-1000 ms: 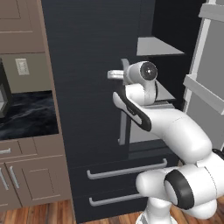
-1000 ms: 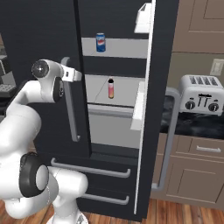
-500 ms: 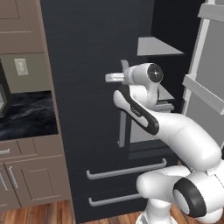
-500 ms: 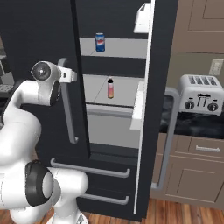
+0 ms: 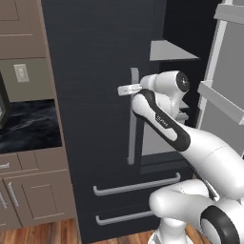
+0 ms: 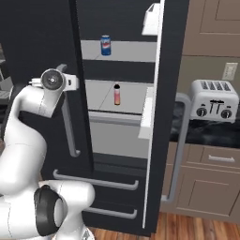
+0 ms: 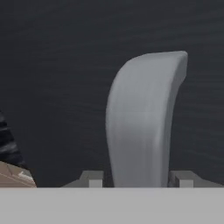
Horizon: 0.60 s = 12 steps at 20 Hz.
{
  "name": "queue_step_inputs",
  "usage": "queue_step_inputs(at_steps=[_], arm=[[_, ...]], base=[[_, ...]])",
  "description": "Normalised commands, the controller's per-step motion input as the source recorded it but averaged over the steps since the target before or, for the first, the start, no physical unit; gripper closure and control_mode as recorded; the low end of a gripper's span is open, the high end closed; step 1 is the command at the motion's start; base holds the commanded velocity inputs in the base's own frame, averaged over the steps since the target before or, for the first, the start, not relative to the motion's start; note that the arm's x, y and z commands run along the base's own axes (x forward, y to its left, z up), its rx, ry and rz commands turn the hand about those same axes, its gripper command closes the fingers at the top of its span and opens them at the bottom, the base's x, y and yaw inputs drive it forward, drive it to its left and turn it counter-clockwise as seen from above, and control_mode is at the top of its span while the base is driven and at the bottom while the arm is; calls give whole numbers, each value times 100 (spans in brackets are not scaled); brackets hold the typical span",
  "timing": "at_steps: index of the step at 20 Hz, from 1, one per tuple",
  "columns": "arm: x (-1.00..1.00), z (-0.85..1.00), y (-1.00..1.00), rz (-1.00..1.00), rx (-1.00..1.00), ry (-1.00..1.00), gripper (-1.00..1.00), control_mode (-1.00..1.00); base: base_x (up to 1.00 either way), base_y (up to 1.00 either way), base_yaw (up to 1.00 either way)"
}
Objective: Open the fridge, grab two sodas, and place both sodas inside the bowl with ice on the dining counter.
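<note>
The black fridge point(image 5: 90, 95) has its right door point(image 6: 161, 122) swung wide open. Inside, the blue soda can point(image 6: 106, 45) stands on the upper shelf and the pink-label soda bottle point(image 6: 116, 94) on the shelf below. My gripper point(image 5: 125, 89) is at the top of the left door's long grey handle point(image 5: 133, 133). In the hand view the handle point(image 7: 140, 122) runs between my gripper's point(image 7: 136, 177) two fingertips point(image 7: 92, 178). The jaws stand slightly apart around it, open, with a thin gap on one side. The bowl with ice and the dining counter are out of view.
A toaster point(image 6: 208, 99) sits on the wall counter to the right of the fridge. A dark marble wall counter point(image 5: 28, 126) over brown cabinets lies to the left. Two lower fridge drawers point(image 5: 138, 183) with horizontal handles are shut. The open door's shelves point(image 5: 224, 97) jut out on the right.
The jaws have loosened from a tight grip on the left door handle to slightly apart. The hand has shifted a little lower along the handle.
</note>
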Motion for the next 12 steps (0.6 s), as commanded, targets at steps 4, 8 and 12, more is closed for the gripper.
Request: queue_step_inputs(at_steps=[4,8,12], arm=[[-37,-12,100,16,-1,0,100,-100],[-39,-12,100,14,-1,0,100,-100],[-41,-9,100,11,-1,0,100,-100]], base=[[0,0,0],[0,0,0],[0,0,0]])
